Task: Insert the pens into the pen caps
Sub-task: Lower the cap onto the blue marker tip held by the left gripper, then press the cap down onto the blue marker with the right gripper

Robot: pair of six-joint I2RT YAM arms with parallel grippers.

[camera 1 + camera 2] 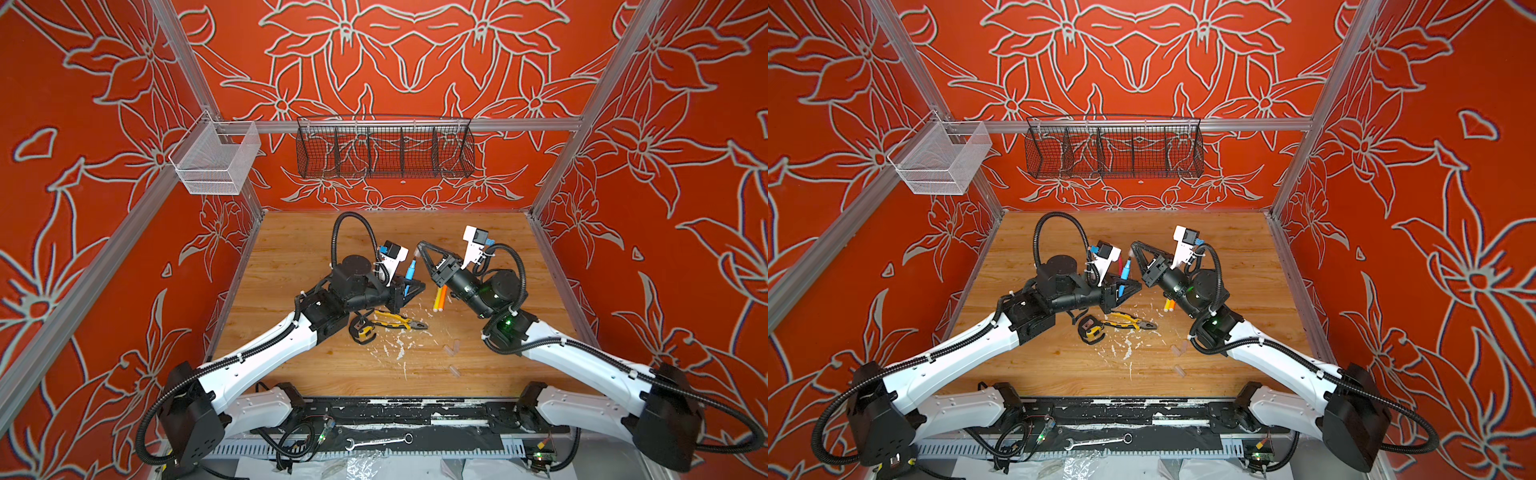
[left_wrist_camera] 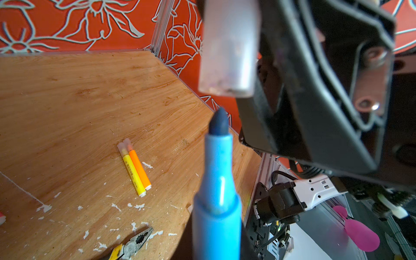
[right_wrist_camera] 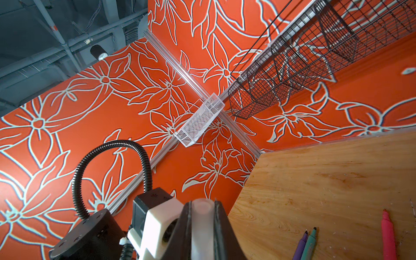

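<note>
My left gripper (image 1: 409, 287) is shut on a blue pen (image 1: 410, 270) (image 2: 217, 191), which points its dark tip upward. My right gripper (image 1: 420, 246) (image 3: 203, 209) is shut on a clear pen cap (image 3: 203, 217) (image 2: 227, 51). In the left wrist view the cap's open mouth hangs just over the pen tip, a small gap apart. A yellow pen (image 2: 131, 172) and an orange pen (image 2: 140, 168) lie side by side on the table with caps on. Uncapped purple (image 3: 301, 245), green (image 3: 311, 243) and pink (image 3: 388, 236) pens lie on the wood. Three loose caps (image 1: 453, 348) (image 1: 454, 370) lie near the right arm.
Yellow-handled pliers (image 1: 399, 320) and a small black-and-yellow object (image 1: 361, 330) lie just in front of the left gripper, among white flecks (image 1: 399, 349). A black wire basket (image 1: 384, 151) and a white mesh basket (image 1: 216, 160) hang on the back rails. A wrench (image 1: 378, 442) lies at the front.
</note>
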